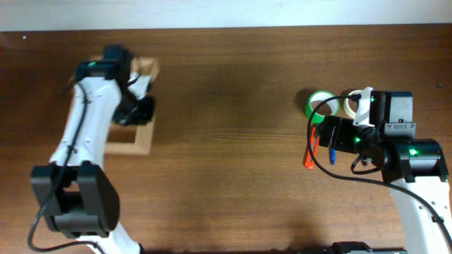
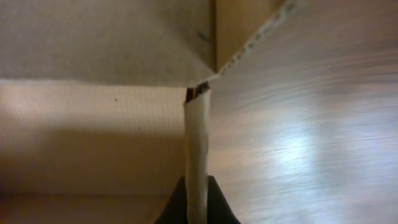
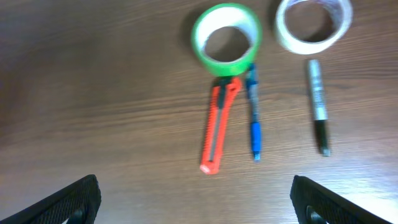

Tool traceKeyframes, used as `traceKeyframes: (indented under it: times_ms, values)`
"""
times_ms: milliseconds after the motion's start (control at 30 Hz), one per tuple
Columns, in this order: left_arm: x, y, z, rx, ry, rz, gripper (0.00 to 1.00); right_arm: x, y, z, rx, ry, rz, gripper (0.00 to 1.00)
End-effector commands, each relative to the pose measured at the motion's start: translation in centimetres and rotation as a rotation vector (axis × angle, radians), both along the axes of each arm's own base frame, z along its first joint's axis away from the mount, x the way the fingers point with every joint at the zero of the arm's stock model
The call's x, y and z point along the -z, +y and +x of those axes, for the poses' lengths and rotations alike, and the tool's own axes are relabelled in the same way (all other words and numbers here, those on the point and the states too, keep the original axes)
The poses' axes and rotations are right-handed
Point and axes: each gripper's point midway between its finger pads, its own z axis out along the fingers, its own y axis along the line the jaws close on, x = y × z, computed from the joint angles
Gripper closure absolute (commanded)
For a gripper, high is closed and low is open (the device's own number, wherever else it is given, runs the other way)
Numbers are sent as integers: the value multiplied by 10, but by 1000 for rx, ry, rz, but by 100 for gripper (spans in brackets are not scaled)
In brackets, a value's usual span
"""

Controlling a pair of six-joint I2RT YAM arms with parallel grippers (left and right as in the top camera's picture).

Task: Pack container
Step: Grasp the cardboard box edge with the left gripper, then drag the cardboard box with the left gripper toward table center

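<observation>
While the left gripper (image 2: 197, 204) clamped a box (image 1: 139, 143) wall, the right gripper (image 3: 196, 200) hung with jaws apart over the surface (image 3: 93, 93), cutter (image 3: 219, 127) at its 12 o'clock.

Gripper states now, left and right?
Left gripper: closed on the container wall.
Right gripper: open, holding nothing.

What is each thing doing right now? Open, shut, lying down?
Box: open, one edge pinched.
Left gripper: shut on box.
Right gripper: open, empty.
Green tape: lying flat.
White tape: lying flat.
Knife: lying flat.
Pen: lying flat.
Marker: lying flat.
</observation>
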Motion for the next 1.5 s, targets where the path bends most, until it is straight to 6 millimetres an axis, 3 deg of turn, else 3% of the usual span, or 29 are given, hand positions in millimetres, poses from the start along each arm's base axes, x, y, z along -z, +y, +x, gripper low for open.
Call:
traceKeyframes:
  times_ms: [0, 133, 233, 400, 567, 900, 1100, 1200, 1333, 1467]
  values:
    - [-43, -50, 21, 75, -123, 9, 98, -17, -38, 1, 153, -25, -115, 1]
    - [-77, -101, 28, 154, -227, -14, 98, -30, -80, -10, 290, 21, -182, 1]
    - [-89, -131, 24, 169, -260, -43, 98, -44, -114, -14, 389, 50, -190, 1]
    - [-93, -167, 17, 183, -281, -81, 98, -55, -165, -15, 544, 70, -117, 1]
    - [-85, -212, 8, 231, -272, -140, 98, -35, -197, -20, 635, 141, -97, 1]
    - [-39, -274, -11, 290, -145, -168, 99, -5, -210, -16, 654, 235, -65, 1]
    - [-35, -325, -3, 290, -168, -198, 98, -5, -206, -13, 643, 229, -44, 1]
    - [-29, -345, -7, 430, -187, -182, 98, -5, -206, -13, 642, 228, -42, 1]
    - [-20, -342, -4, 473, -239, -31, 99, -4, -206, -13, 642, 229, -42, 1]
    - [-16, -340, -1, 490, -248, 3, 99, -4, -206, -13, 642, 229, -42, 1]
